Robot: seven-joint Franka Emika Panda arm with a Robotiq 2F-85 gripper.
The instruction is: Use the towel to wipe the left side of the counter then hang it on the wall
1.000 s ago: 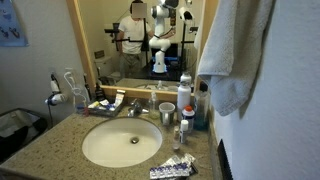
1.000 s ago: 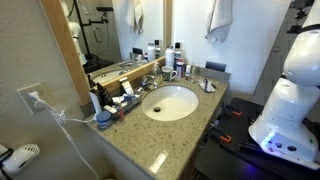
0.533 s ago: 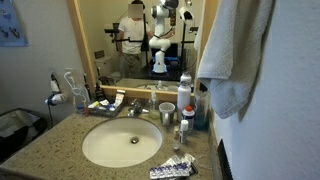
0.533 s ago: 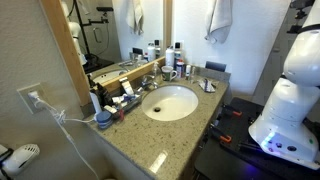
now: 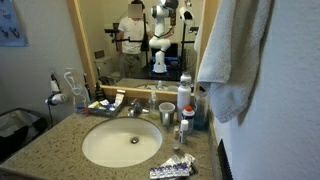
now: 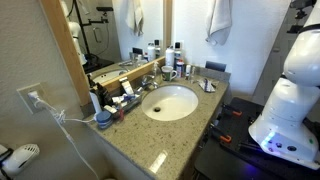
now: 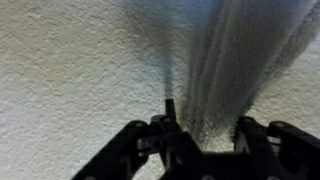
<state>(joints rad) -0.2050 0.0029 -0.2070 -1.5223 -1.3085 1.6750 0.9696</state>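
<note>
The pale towel [image 5: 235,55] hangs down the white stucco wall [image 5: 285,120] to the right of the counter [image 5: 40,150], and it also shows at the top in an exterior view [image 6: 218,18]. In the wrist view my gripper [image 7: 208,120] comes in from the bottom, right against the rough wall [image 7: 70,70]. Its jaws stand apart, open. A blurred fold of the towel [image 7: 230,60] runs up from the gap between them. I cannot see the gripper in either exterior view.
An oval white sink [image 5: 120,142] sits in the speckled counter [image 6: 150,140]. Bottles and a cup [image 5: 167,114] crowd the back edge, and a packet [image 5: 172,168] lies at the front. The robot's white base [image 6: 290,100] stands beside the vanity. A mirror [image 5: 130,40] hangs behind.
</note>
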